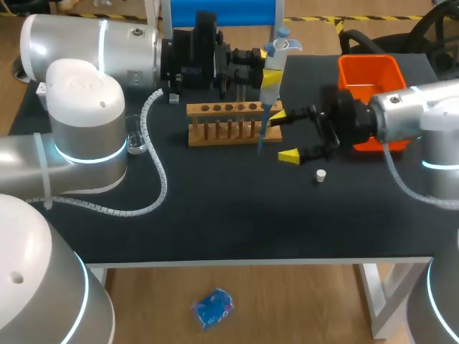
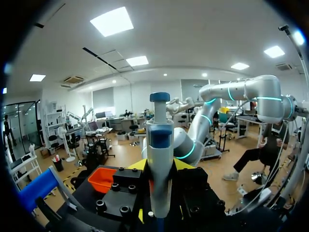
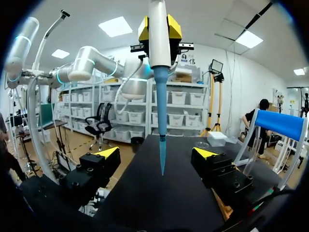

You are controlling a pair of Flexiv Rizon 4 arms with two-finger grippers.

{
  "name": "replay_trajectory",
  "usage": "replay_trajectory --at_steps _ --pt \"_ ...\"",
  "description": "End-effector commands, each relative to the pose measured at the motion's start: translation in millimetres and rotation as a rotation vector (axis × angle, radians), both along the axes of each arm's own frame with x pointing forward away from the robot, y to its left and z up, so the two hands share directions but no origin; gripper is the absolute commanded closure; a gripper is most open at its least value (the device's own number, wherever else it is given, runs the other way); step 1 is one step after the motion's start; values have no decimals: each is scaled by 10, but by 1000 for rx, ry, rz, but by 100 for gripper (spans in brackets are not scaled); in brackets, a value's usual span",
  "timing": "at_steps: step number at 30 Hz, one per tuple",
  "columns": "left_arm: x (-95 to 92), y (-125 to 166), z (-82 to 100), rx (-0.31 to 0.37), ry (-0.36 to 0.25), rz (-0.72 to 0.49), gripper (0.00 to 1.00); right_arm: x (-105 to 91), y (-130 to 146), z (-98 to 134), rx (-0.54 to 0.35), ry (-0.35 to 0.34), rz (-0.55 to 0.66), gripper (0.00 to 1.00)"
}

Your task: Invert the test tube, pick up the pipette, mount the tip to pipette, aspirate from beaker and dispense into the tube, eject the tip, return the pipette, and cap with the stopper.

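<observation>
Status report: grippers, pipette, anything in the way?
Left gripper shut on pipette, blue tip on, above rack. Right gripper open beside rack. Stopper loose on table.

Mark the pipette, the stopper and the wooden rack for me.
pipette (image 1: pixel 269 95): head view, on its pale lower body.
stopper (image 1: pixel 320 174): head view, on its white top.
wooden rack (image 1: pixel 223 109): head view, on its top bar with the holes.

Ceiling panels (image 2: pixel 112 21) are shining brightly overhead; glare is glinting off the white shell of the left arm (image 1: pixel 79 100); only faint shadows are lying on the dark table (image 1: pixel 215 222).
</observation>
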State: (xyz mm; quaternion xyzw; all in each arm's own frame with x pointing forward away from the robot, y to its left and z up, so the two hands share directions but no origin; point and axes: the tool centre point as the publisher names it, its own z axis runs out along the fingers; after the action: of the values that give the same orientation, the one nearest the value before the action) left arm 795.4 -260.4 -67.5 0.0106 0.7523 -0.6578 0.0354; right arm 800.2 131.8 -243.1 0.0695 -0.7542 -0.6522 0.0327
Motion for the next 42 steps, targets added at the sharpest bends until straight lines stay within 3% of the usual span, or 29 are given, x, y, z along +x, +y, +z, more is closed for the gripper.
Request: replay_trajectory --at_steps 1,4,12,17,22,27,30,31,42 --pt "-3 -3 -4 -4 -1 1 100 -32 -230 111 -94 -18 12 0" --pt "-3 -3 -4 -4 -1 1 100 -26 -350 94 -147 -51 1 0" --pt "-3 -3 -4 -4 -1 1 100 -26 -350 94 -147 -51 1 0" --pt "102 348 4 -44 -21 29 100 -26 -350 94 -147 -51 1 0" --pt "222 702 0 -39 -25 103 100 -42 -310 97 -181 -27 -25 0" --pt "360 1030 -34 -47 -47 157 100 -66 -71 92 -237 17 -69 0" --pt "430 1177 -61 -25 -55 159 100 -45 132 90 -251 -2 -103 0" --pt "430 1177 -61 -25 -55 159 100 -37 213 94 -257 -28 -116 0" --pt "430 1177 -61 -25 -55 159 100 -37 213 94 -257 -28 -116 0"
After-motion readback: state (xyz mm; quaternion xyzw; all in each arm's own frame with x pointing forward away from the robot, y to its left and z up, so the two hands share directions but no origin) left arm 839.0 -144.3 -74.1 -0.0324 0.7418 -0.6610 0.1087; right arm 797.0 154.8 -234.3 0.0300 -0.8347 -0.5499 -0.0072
